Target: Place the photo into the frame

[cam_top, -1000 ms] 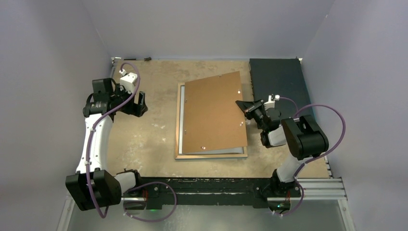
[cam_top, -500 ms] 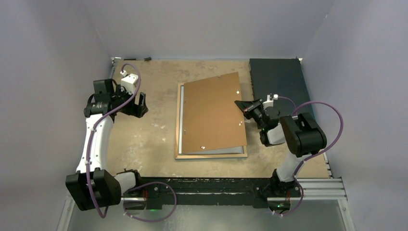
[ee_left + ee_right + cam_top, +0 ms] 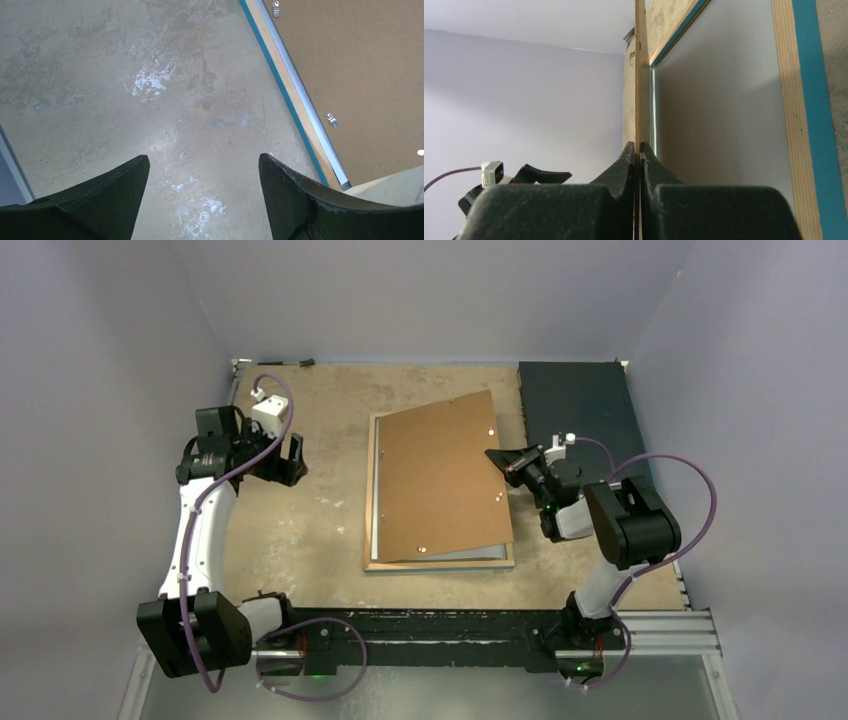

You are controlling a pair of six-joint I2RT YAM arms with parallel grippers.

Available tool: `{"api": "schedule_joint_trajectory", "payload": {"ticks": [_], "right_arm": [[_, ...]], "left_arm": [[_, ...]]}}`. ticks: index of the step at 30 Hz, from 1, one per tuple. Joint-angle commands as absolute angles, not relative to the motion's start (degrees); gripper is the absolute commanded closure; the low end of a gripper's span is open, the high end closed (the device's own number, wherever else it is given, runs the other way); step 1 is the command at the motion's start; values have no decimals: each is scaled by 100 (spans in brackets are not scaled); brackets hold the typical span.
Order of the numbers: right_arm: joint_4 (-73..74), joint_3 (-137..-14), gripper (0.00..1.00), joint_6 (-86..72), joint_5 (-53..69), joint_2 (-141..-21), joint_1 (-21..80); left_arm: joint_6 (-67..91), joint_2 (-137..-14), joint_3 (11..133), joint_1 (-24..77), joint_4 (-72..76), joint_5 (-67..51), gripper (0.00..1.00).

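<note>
The frame [image 3: 440, 564] lies face down mid-table, tan rear rim up, with its blue edge showing in the left wrist view [image 3: 287, 85] and the right wrist view [image 3: 791, 100]. A brown backing board [image 3: 440, 480] rests skewed over it. My right gripper [image 3: 497, 460] is shut on the board's right edge [image 3: 640, 75] and holds that edge a little above the frame. A pale white surface [image 3: 719, 100] fills the frame's opening under the board; the photo's balloon print is not in view. My left gripper [image 3: 293, 458] is open and empty over bare table, left of the frame.
A dark rectangular mat [image 3: 580, 405] lies at the back right, behind my right arm. Purple walls close in the table on three sides. The worn tabletop [image 3: 175, 100] stretches left of the frame under my left gripper [image 3: 204, 165].
My right gripper has shifted the backing board slightly to the left over the frame. My left arm has barely moved.
</note>
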State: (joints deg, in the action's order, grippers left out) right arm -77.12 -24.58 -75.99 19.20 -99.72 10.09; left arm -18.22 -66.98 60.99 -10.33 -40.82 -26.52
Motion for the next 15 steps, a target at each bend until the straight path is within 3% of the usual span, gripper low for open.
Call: {"api": "schedule_joint_trajectory", "payload": {"ticks": [1,15], "right_arm": [[-7956,-2610,100,-7732,2048,-9602,1103],[-7249,-2689,100,-7363,1767,-9320,1307]], "left_arm": [[-1868,-6653,6060,-993,-3924,-2645,21],[-1923,-6617,5986,-998,-3895,-2619,21]]}}
